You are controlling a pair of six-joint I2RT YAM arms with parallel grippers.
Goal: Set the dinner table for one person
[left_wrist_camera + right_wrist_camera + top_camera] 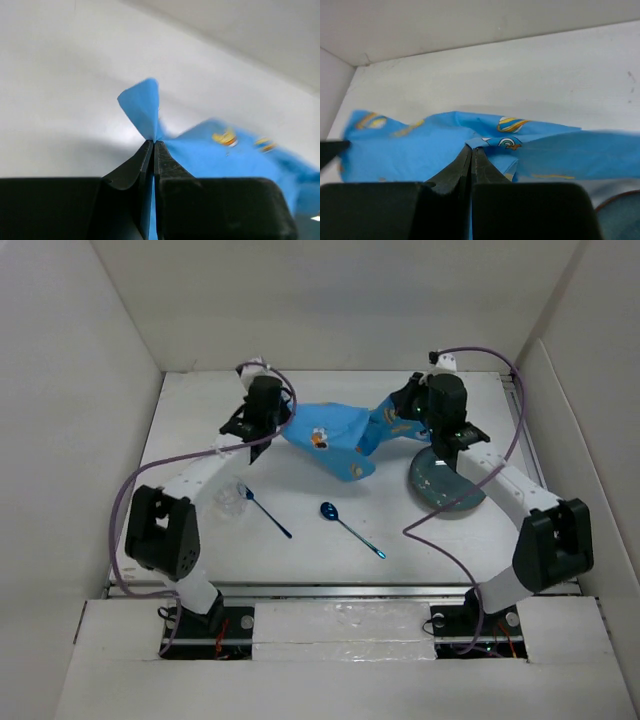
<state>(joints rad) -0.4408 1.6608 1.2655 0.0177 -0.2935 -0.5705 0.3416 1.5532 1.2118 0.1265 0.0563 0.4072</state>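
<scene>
A blue patterned cloth placemat [335,435] hangs crumpled between my two grippers above the white dinner table [300,530]. My left gripper [262,430] is shut on its left corner; the pinched cloth [145,110] sticks up past the closed jaws. My right gripper [408,412] is shut on a fold at its right end, and the cloth [440,145] spreads out beyond the jaws. A dark grey plate [445,483] lies under my right arm. Two blue spoons [265,510] [350,528] lie on the table in front. A clear glass [232,498] stands beside the left spoon.
White walls [100,390] enclose the table on the left, back and right. The arm bases [200,625] sit at the near edge. Purple cables [130,500] loop beside each arm.
</scene>
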